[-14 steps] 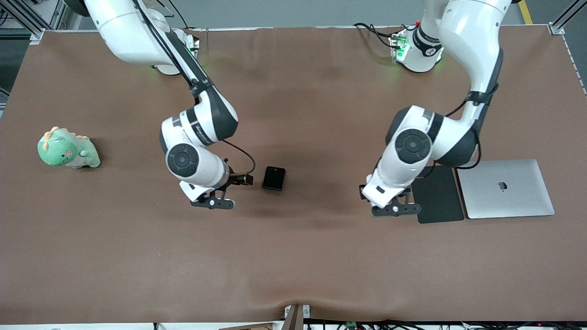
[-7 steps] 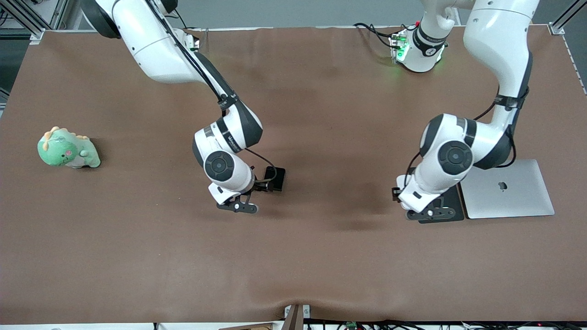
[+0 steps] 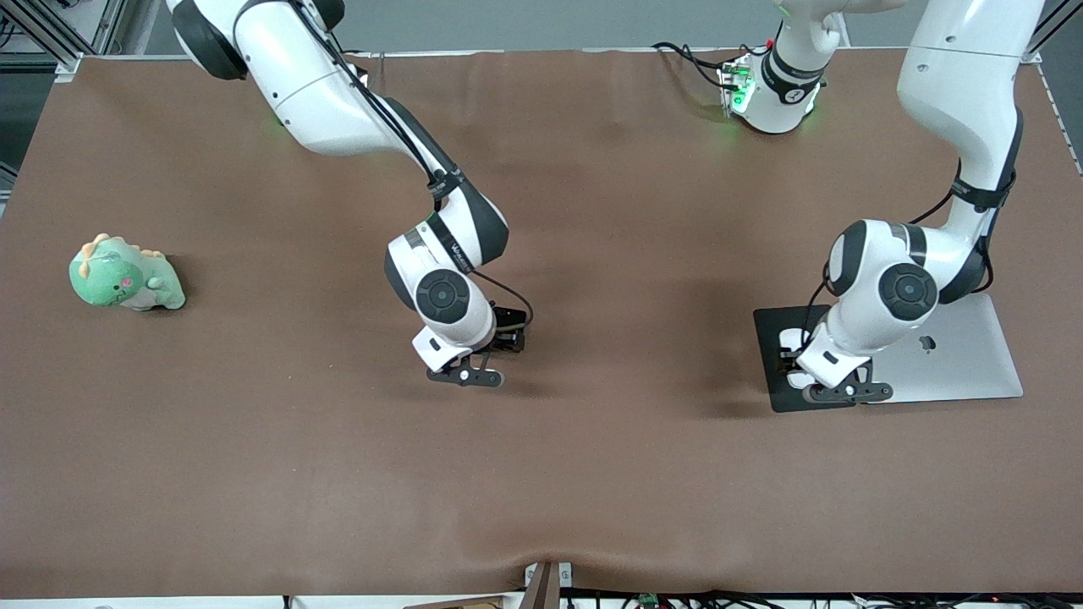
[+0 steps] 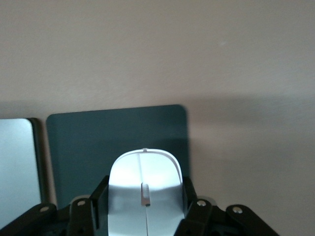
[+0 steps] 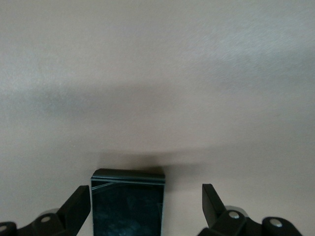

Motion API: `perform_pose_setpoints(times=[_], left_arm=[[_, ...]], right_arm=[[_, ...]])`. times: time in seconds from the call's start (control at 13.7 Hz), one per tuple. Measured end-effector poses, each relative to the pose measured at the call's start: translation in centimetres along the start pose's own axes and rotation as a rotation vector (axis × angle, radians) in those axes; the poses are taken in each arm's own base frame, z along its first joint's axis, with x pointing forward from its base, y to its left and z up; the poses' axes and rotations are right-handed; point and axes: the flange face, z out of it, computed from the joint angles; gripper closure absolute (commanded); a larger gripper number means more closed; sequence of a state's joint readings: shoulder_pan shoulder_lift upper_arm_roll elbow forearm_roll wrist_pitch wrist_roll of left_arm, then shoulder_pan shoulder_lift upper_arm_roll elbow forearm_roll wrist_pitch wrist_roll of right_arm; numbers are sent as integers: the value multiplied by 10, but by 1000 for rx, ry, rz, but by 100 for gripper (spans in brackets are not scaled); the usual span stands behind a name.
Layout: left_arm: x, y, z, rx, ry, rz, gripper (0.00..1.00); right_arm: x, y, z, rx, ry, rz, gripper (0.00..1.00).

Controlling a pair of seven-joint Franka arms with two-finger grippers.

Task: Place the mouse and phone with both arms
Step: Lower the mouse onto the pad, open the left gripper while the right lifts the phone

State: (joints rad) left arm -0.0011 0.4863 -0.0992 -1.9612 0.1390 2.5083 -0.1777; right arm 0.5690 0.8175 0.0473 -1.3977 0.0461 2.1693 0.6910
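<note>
Mouse (image 4: 144, 189), glossy and slippery, clamped at its flanks by left gripper (image 4: 142, 209) over pad (image 3: 774, 355); right gripper (image 5: 146, 209) spread astride phone (image 5: 128, 201).

Mouse pad (image 3: 772, 355) beside laptop (image 3: 973, 359) (touching), phone (image 5: 128, 204) mid-table, dinosaur toy (image 3: 124, 274) at right arm's end.

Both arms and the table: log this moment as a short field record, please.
left claw: shut on the mouse, over the mouse pad
right claw: open, astride the phone, not closed on it
phone: flat on the table, mid-table
mouse pad: beside the laptop, toward the left arm's end
toy dinosaur: toward the right arm's end, untouched
</note>
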Motion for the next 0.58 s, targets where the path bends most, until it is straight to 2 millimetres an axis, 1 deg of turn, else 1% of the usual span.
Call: perform_pose_setpoints(times=[0.07, 0.22, 0.51, 0.58], left_arm=[[-5, -8, 6, 0, -6, -3, 65], [-9, -12, 11, -1, -12, -5, 70], [-11, -16, 14, 0, -19, -12, 68], [-12, -18, 17, 0, -25, -15, 64]], right_arm=[[-3, -3, 5, -8, 5, 4, 0], [-6, -7, 14, -10, 11, 16, 0], [-11, -15, 26, -3, 24, 44, 0], [-13, -17, 28, -4, 23, 43, 0]])
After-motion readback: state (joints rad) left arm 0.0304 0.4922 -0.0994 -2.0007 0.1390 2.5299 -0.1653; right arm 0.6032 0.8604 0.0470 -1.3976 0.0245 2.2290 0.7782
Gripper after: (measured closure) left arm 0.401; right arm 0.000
